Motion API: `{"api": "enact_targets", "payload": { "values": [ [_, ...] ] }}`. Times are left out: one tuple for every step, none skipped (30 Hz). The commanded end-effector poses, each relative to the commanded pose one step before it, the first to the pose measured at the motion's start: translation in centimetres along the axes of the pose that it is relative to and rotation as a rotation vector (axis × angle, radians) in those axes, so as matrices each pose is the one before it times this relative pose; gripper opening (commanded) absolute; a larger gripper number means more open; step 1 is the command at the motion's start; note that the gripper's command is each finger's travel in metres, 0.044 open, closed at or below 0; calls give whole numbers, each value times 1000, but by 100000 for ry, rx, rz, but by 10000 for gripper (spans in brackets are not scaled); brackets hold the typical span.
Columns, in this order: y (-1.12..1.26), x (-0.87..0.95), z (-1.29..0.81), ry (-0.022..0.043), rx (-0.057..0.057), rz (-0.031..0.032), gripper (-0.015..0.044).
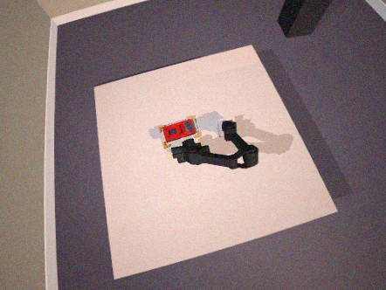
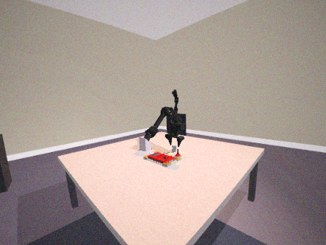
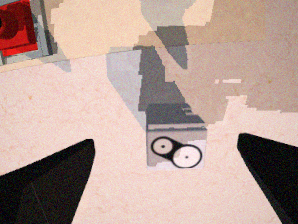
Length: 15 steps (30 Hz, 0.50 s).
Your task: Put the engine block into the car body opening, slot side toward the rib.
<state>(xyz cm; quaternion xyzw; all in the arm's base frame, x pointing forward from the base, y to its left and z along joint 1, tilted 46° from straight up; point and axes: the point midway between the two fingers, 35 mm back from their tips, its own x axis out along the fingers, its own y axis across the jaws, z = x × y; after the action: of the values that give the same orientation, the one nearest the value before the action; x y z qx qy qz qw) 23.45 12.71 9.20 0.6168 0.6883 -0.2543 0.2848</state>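
The boxy grey engine block point(image 2: 174, 148) point(image 3: 176, 147), two pulley discs on its face, stands on the pale pink worktop point(image 1: 210, 218) point(image 2: 166, 192) point(image 3: 40, 120), away from all its edges and corners, outside the red car body point(image 1: 179, 130) point(image 2: 161, 158) point(image 3: 19, 30). The black gripper point(image 2: 175, 145) point(image 3: 168, 143) is above it, jaws wide open and empty.

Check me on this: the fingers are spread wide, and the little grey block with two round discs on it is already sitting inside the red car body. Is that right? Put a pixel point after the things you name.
Not quite: the grey block point(image 3: 176, 134) stands on the table point(image 3: 45, 107), outside the red car body point(image 3: 19, 31), as the wrist view shows. The fingers are indeed spread wide.
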Motion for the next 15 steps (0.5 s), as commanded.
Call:
{"api": "enact_targets", "payload": {
  "values": [
    [-240, 711, 19, 385, 726, -714, 440],
    [-3, 159, -3, 9, -1, 2, 440],
    [-4, 159, -4, 11, -1, 1, 440],
    [-5, 159, -4, 13, -1, 1, 440],
    [-6, 159, -5, 15, -1, 1, 440],
    [-8, 158, -5, 18, -1, 0, 440],
    [-9, 158, -6, 20, -1, 0, 440],
    [-10, 158, -6, 22, -1, 0, 440],
    [-11, 157, -7, 24, -1, -1, 440],
    [-12, 157, -7, 27, -1, -1, 440],
    [-13, 157, -8, 29, -1, -1, 440],
    [-14, 156, -8, 31, 0, -2, 440],
    [-15, 156, -9, 33, 0, -2, 440],
    [-17, 156, -9, 36, 0, -3, 440],
    [-18, 156, -10, 38, 0, -3, 440]
  ]
}}
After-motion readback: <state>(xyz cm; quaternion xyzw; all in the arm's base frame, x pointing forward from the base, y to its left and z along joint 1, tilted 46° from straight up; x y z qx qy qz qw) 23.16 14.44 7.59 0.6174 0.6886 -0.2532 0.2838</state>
